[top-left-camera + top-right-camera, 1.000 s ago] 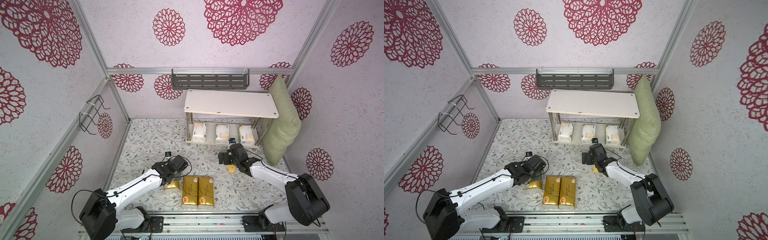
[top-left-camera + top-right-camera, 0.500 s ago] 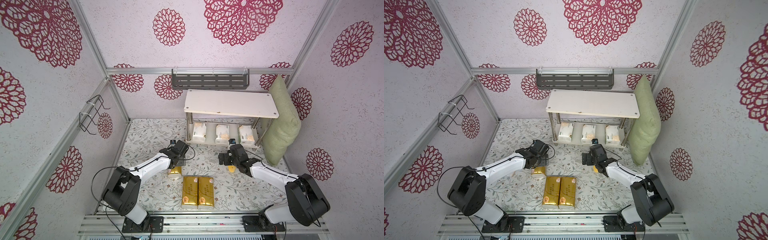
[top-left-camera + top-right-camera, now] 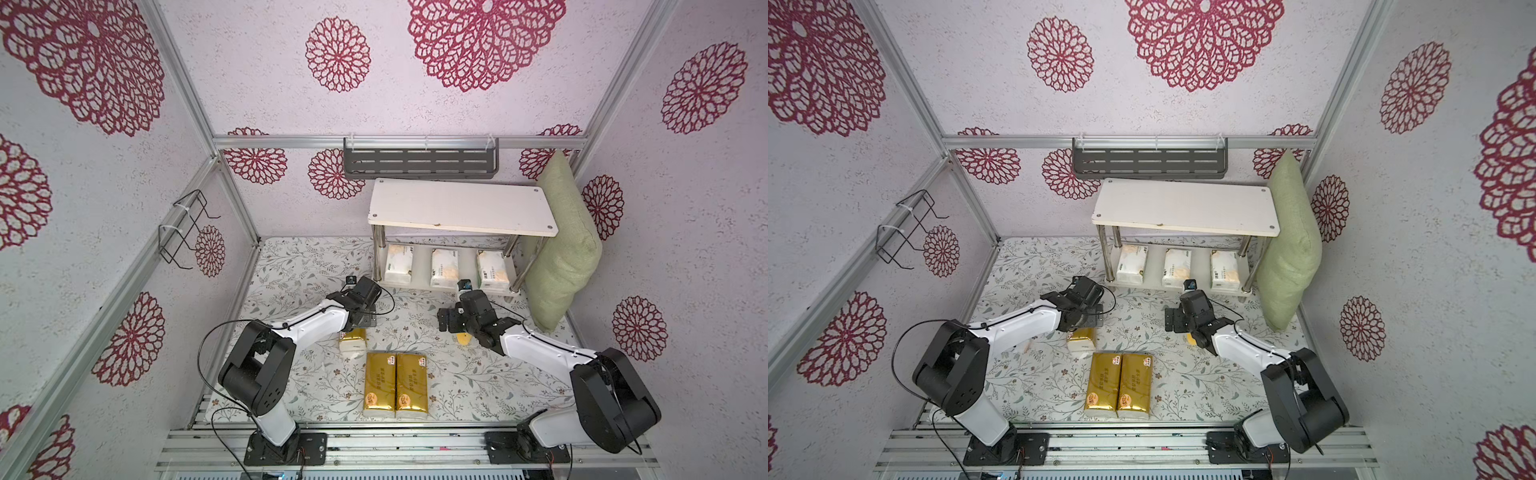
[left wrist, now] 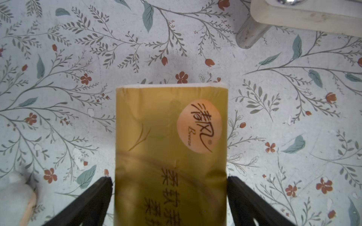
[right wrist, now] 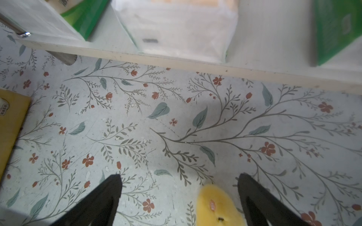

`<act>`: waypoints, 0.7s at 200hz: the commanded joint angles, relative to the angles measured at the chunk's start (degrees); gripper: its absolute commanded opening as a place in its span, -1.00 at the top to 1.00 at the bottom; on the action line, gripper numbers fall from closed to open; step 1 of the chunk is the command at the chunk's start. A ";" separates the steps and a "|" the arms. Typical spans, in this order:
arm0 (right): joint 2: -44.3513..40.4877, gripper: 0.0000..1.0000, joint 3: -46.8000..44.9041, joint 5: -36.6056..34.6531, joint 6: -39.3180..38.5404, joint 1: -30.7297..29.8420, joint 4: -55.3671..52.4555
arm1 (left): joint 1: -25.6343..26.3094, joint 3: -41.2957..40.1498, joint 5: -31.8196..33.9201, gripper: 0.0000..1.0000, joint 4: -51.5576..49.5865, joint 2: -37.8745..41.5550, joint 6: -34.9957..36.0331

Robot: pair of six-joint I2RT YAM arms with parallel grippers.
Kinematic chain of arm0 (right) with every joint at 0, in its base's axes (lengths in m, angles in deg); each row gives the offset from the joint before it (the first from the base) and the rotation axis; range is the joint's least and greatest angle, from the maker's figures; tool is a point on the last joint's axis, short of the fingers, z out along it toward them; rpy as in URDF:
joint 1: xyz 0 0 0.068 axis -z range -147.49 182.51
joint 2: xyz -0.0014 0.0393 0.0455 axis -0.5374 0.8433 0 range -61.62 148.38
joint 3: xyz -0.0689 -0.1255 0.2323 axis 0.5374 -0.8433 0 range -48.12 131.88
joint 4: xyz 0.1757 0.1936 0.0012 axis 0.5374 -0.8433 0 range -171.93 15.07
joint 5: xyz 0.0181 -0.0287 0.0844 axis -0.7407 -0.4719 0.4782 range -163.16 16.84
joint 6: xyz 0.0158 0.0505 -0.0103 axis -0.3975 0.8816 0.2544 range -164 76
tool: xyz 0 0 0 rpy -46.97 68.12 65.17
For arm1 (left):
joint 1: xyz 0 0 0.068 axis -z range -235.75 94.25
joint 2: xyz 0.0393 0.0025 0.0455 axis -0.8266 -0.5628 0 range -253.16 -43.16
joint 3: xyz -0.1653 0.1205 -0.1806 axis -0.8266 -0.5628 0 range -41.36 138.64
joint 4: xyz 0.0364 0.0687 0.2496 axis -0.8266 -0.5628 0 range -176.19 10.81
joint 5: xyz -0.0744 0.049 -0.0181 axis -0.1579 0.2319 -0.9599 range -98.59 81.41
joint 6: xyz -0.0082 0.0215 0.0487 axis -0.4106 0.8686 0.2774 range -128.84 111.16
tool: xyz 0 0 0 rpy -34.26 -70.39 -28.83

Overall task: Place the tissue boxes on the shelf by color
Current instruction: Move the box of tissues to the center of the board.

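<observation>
Left gripper [image 4: 168, 177] spread astride gold pack [image 4: 170, 127], unpinched; right gripper [image 5: 179, 175] spread; white packs [image 3: 444, 268] on lower board [image 3: 422, 274], gold on table

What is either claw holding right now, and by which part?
Nothing, it seems: left claw stands open astride the gold pack; right claw is open and empty.

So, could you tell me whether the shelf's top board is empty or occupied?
Empty: the top board is bare in both top views; three white packs sit on the lower board.
</observation>
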 commanded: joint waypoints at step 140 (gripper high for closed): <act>-2.00 -0.98 0.21 0.14 -0.71 0.26 0.69 | 9.28 -11.93 12.11 -0.95 7.39 11.86 -4.88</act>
